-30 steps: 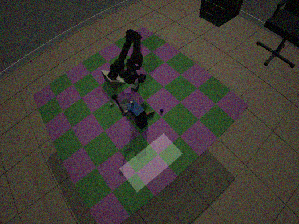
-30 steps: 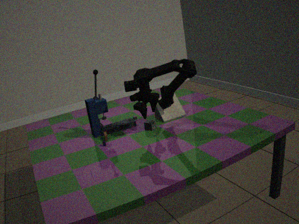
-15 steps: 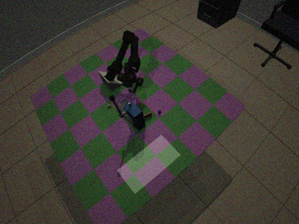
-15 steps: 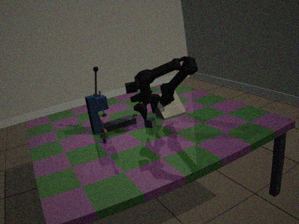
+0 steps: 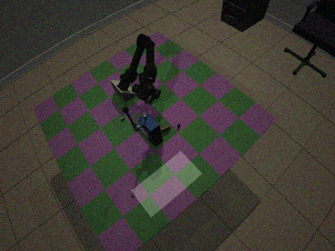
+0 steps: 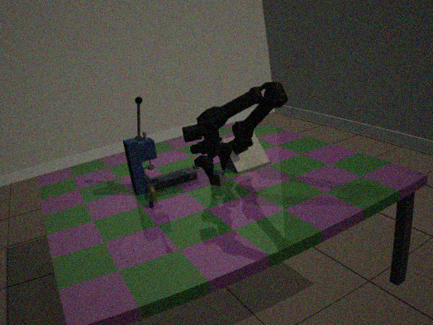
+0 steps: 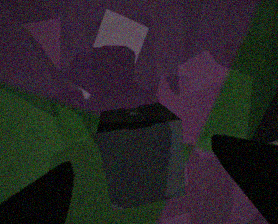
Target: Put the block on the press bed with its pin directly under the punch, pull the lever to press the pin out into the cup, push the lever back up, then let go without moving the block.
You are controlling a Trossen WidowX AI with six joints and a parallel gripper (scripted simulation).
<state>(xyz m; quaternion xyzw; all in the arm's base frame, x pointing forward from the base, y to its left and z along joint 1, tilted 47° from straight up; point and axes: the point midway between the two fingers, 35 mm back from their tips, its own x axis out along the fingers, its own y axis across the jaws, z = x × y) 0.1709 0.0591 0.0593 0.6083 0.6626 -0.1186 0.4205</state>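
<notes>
The grey block with a dark top stands on the table, apart from the press. My gripper is open around the block, with one finger on either side and nothing gripped. The blue press stands left of the gripper in the exterior view. Its lever is upright with a black knob. The punch hangs under the press head, above the near end of the long dark bed. The pin and the cup cannot be made out clearly.
A small blue object and an orange-brown piece are beside the press. A pale wedge is near the arm's base. A translucent light rectangle shows across the table in the top view.
</notes>
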